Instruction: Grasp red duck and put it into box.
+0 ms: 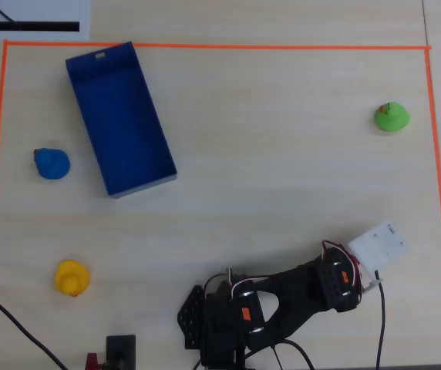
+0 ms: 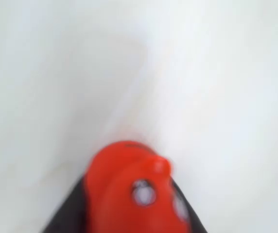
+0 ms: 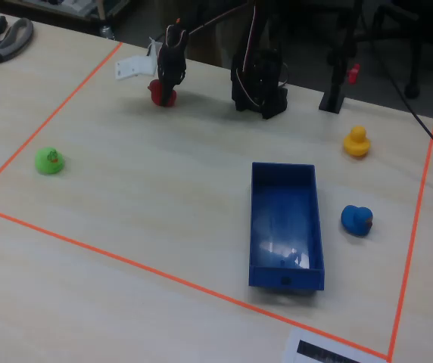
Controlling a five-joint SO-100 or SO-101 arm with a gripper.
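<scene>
Overhead view, end effector: my end effector [image 1: 359,284] sits under my wrist housing, far to the lower right of the box [image 1: 119,116]; I cannot see the fingers or the red duck here.
Overhead view, open room: bare tabletop [image 1: 282,154] lies between me and the box. The green duck [image 1: 392,116] is far right of the box, the blue duck [image 1: 52,163] just left of it, the yellow duck [image 1: 72,277] below the blue one. The orange tape line [image 1: 205,46] frames all of them.

Wrist view, end effector: the red duck [image 2: 131,191] fills the lower middle, blurred, with my dark fingers [image 2: 66,216] pressed against both its sides; I am clenched on it.
Wrist view, open room: only pale blurred tabletop lies beyond the duck.

Fixed view, end effector: my end effector [image 3: 165,89] points down with the red duck [image 3: 162,92] between the fingers, left of centre, well away from the box [image 3: 285,223]. Whether the duck touches the tabletop I cannot tell.
Fixed view, open room: the stretch from the duck to the box's near rim is bare wood.
</scene>
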